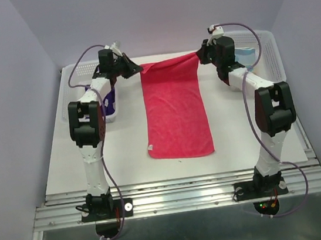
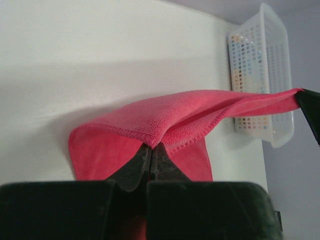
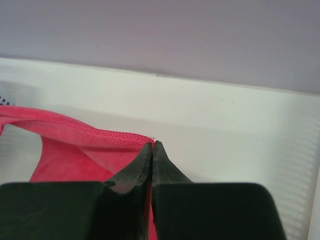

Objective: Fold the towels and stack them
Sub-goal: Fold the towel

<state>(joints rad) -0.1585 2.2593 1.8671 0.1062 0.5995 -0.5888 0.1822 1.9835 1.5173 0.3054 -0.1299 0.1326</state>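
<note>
Closed fingers [image 2: 136, 169] of the left gripper [image 2: 151, 147] are clamped on the far left corner of the pink towel [image 2: 170, 117]; the right gripper [image 3: 152, 145] is pinched shut on the far right corner. The far edge is held raised, the rest laid flat on the table [image 1: 123, 154].

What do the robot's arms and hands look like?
The left arm and right arm are white tubes with chunky black joint housings, each trailing a looping purple-grey cable. The left hand and right hand are black, tapering to two pointed fingers.
</note>
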